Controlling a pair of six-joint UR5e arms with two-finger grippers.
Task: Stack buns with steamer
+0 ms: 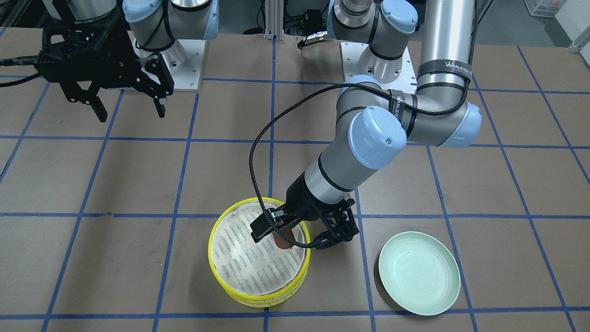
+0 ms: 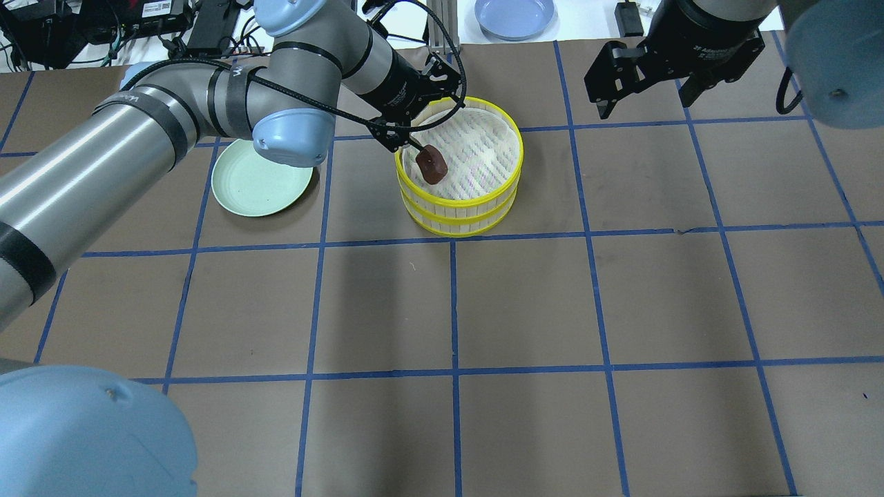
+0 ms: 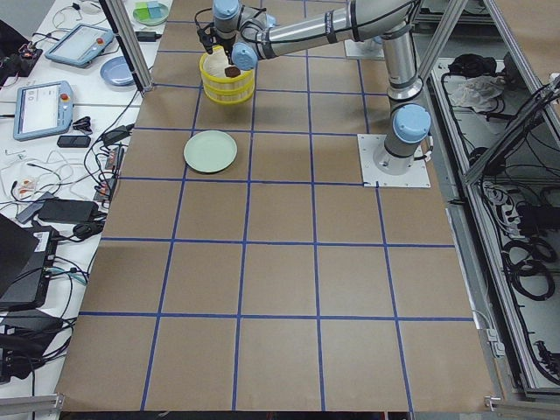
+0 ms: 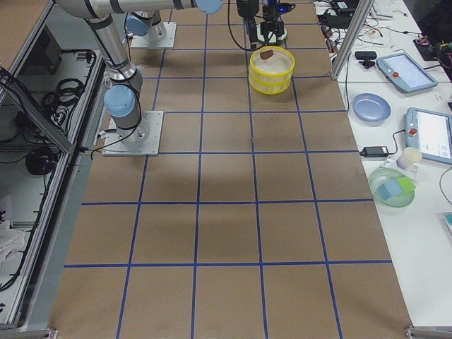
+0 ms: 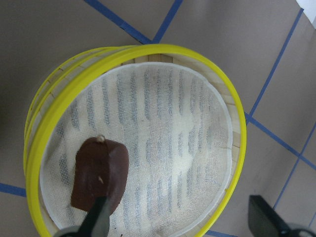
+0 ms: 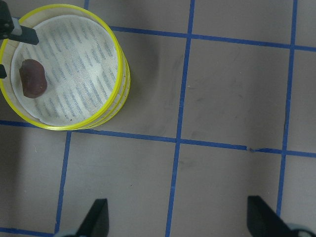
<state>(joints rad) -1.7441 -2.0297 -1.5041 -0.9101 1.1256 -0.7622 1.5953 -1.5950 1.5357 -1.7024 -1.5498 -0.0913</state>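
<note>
Yellow-rimmed steamer (image 1: 258, 299) tiers sit stacked on the counter (image 1: 138, 175). The brown bun (image 1: 285, 240) lies on the top liner near its rim. The left end effector (image 5: 177, 207) is above it, spread wide and gripping nothing, both fingers clear of the bun. Beyond the steamer, the right end effector (image 1: 129, 108) hangs open and empty.

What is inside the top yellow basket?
One dark brown bun at the edge of the whitish liner, beside the open left gripper. The top tier covers the inside of the lower tier, so its contents cannot be seen.
</note>
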